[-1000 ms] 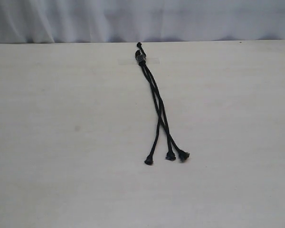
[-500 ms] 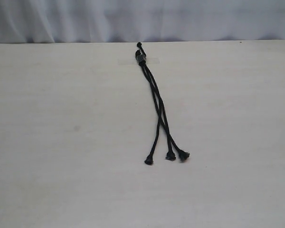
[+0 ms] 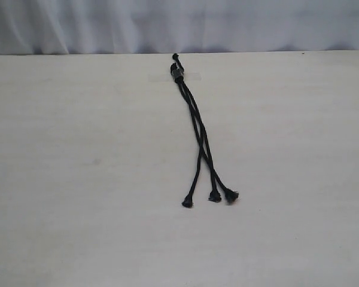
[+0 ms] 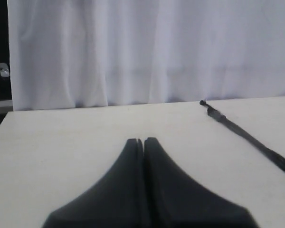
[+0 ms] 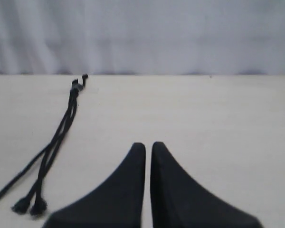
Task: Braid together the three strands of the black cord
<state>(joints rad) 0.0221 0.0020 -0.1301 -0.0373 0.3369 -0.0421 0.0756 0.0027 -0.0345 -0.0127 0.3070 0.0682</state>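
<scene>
1. Cord: black cord [image 3: 191,110] on the counter [image 3: 78,179], head near the far edge, three strands [image 3: 202,149] loosely crossed, tips fanned nearer.
2. Hands: left hand [image 4: 143,141] and right hand [image 5: 147,146] pinched closed, empty.

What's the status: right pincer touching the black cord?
Apart. Right wrist view shows bare table between the right pincer and the black cord.
</scene>
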